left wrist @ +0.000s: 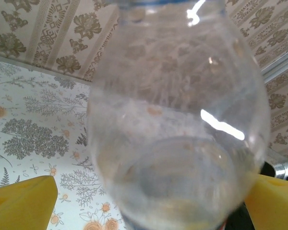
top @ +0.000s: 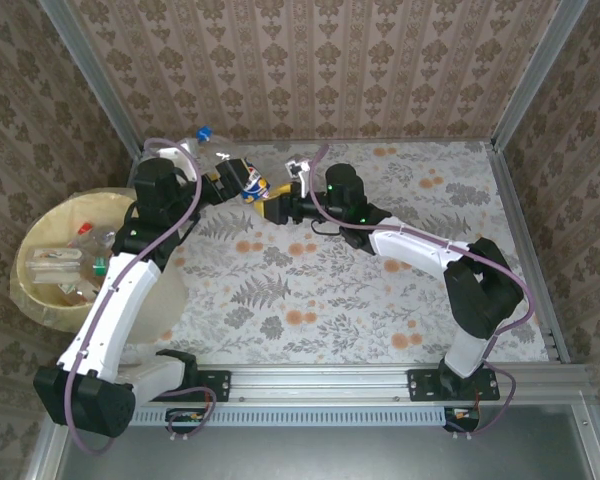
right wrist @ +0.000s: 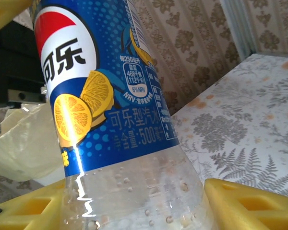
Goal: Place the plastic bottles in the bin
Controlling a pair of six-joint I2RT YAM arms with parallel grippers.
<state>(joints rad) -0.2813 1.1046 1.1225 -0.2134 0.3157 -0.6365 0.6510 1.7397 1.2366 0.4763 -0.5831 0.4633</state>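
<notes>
1 plastic bottle is being worked at this moment, shared between both grippers.

Right gripper [right wrist: 134, 191]: closed on the clear lower body of a blue-labelled cola bottle [right wrist: 101, 96] printed with orange slices. Both yellow fingers [right wrist: 249, 201] bear against its sides, and the bottle sits tilted in the grasp.

Left gripper [left wrist: 151, 189]: jaws spread wide, with the clear upper part and blue cap [left wrist: 177, 120] of the same bottle standing between them. A gap shows between that bottle and the finger on the wrist camera's left. On the other side bottle and finger meet or overlap, and contact cannot be confirmed. No grip is made there.

The bin [top: 30, 300] lies to the left gripper's outer side and back towards its own arm. It is well apart from the right gripper, with the left arm [top: 120, 290] in between. Several bottles [top: 65, 265] already lie inside it.

Judgement: the step in hand is a handover from the right gripper to the left. The right gripper's bottle is secured; the left gripper frames the same bottle but has not taken it. The left gripper next needs to close until both fingers bear on the wide body, then lift and swing over the bin before opening. The right gripper's bottle is the one the left gripper is to take to the bin, so the 2 arms need sequencing to avoid a clash. The task appears partly done.
</notes>
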